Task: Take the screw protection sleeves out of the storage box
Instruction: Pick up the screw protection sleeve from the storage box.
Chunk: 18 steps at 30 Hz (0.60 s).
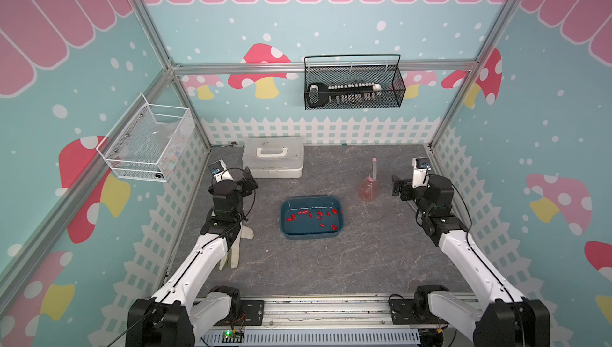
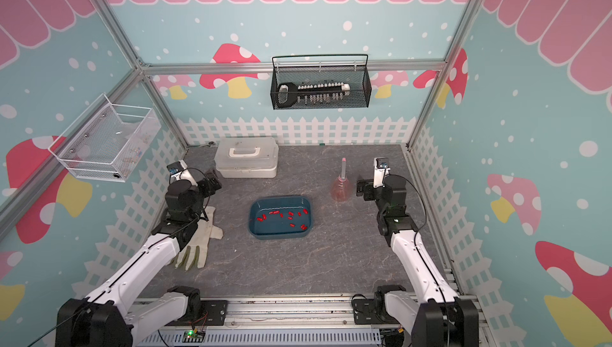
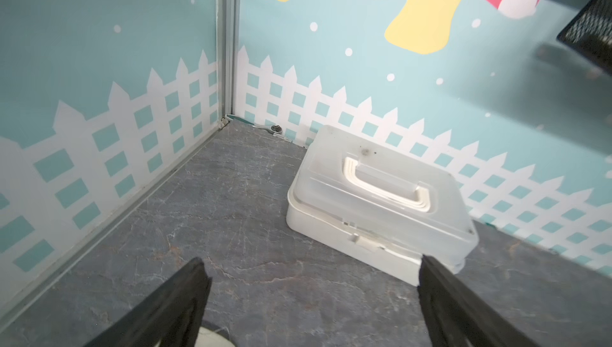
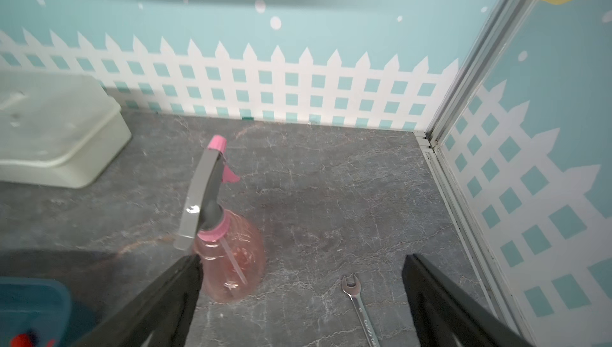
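The storage box (image 1: pixel 311 236) (image 2: pixel 278 235), a shallow teal tub, sits mid-table in both top views. Several small red screw protection sleeves (image 1: pixel 319 213) (image 2: pixel 290 213) lie scattered on its floor. My left gripper (image 1: pixel 250 179) (image 3: pixel 313 262) hovers to the box's far left, open and empty, facing the white case. My right gripper (image 1: pixel 397 184) (image 4: pixel 303 259) is off to the box's far right, open with nothing between its fingers, beside a pink spray bottle. The right wrist view catches only a corner of the box (image 4: pixel 33 299) and one sleeve (image 4: pixel 21 340).
A white lidded case (image 1: pixel 273 159) (image 3: pixel 381 196) stands at the back left. The pink spray bottle (image 1: pixel 369 189) (image 4: pixel 231 256) stands right of the box, with a wrench (image 4: pixel 359 309) on the table near it. A glove (image 2: pixel 198 242) lies under the left arm. Wire baskets (image 1: pixel 354 87) (image 1: pixel 145 143) hang on the walls.
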Motion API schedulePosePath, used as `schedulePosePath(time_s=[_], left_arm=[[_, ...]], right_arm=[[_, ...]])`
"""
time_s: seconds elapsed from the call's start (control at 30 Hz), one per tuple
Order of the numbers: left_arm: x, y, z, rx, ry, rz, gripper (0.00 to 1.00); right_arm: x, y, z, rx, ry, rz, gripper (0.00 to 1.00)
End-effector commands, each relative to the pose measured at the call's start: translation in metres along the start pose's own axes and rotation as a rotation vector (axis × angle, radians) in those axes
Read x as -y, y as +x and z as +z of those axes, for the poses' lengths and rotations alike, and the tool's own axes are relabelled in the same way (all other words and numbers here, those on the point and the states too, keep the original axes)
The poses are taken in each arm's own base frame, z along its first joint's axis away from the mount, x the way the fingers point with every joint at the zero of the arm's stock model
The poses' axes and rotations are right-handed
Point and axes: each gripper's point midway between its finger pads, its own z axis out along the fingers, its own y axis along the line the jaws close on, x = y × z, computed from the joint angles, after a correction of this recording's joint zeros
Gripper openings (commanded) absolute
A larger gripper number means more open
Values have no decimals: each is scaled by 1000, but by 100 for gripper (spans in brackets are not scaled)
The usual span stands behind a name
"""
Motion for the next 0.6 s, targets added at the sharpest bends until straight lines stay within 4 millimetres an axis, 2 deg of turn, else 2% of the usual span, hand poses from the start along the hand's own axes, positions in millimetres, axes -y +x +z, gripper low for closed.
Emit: schedulePosePath(time_s=[0.0,0.07,0.13,0.17,0.23,0.3,0.37,0.4,0.43,0.57], left_arm=[[0,57,-11,-214,39,-230,99],[16,59,-14,-158,179,-338,99],[22,61,-14,-157,239,-384,99],[27,62,-14,-184,251,-370,99],[34,64,-14,-224,268,-331,99],[36,66,-13,-252,258,-285,99],[27,74,-9,-287,195,-236,99],[24,75,-7,-300,174,-219,99],[22,79,-5,-322,154,-203,98],[19,93,8,-387,123,-218,87]], right_arm=[[-1,37,-27,-137,7,181,100],[-18,25,-37,-96,-93,205,95],[-39,21,-40,-154,-213,187,87],[-47,20,-40,-201,-249,185,87],[-62,23,-39,-267,-299,167,99],[-80,26,-40,-305,-322,115,100],[-104,24,-40,-318,-365,57,100],[-115,24,-37,-332,-384,46,97],[-128,24,-34,-346,-409,31,91],[-177,32,-13,-421,-443,-93,75]])
